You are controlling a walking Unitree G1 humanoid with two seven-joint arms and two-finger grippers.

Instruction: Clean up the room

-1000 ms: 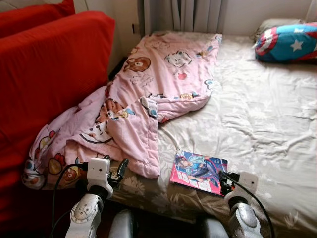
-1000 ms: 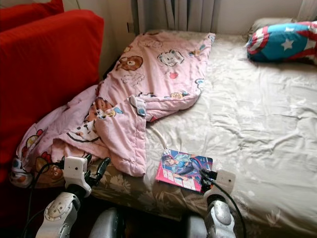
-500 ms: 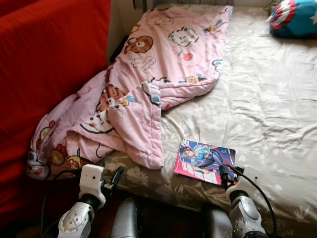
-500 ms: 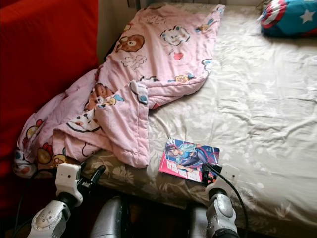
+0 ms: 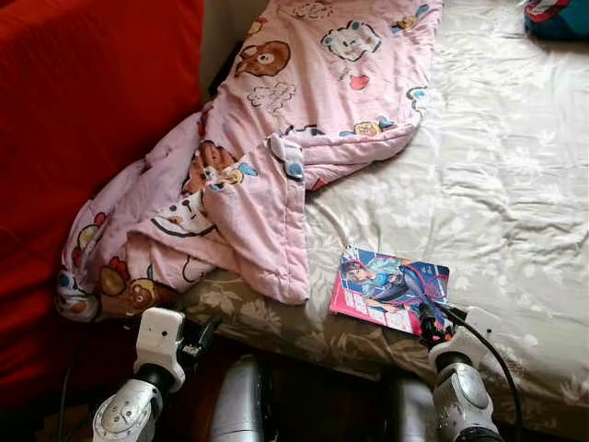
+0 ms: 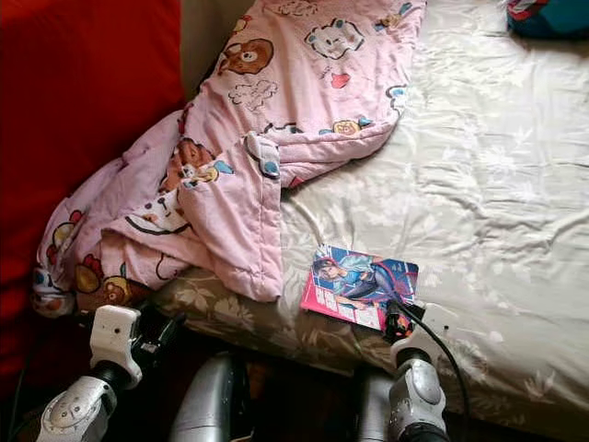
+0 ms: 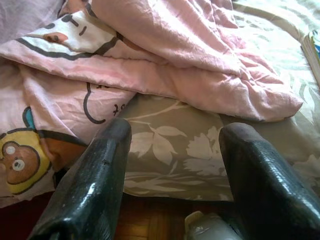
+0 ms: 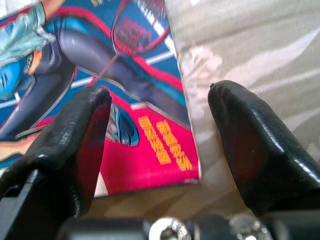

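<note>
A colourful comic book (image 5: 389, 288) lies flat on the floral bed sheet (image 5: 515, 184), near the front edge. My right gripper (image 5: 429, 324) is open at the book's near right corner; in the right wrist view its fingers (image 8: 75, 135) straddle that corner of the book (image 8: 100, 75) without closing on it. A crumpled pink cartoon blanket (image 5: 276, 138) covers the bed's left side and hangs over the edge. My left gripper (image 5: 198, 336) is open and low by the bed's edge, pointing at the blanket (image 7: 175, 55) hem, holding nothing.
A big red cushion (image 5: 83, 120) stands against the bed's left side. A blue star pillow (image 5: 557, 17) lies at the far right. Dark wooden floor (image 7: 145, 225) shows below the mattress edge.
The camera has tilted down and closer to the bed. My right gripper has crept up to the book's corner. The left arm has dropped lower beside the bed's edge.
</note>
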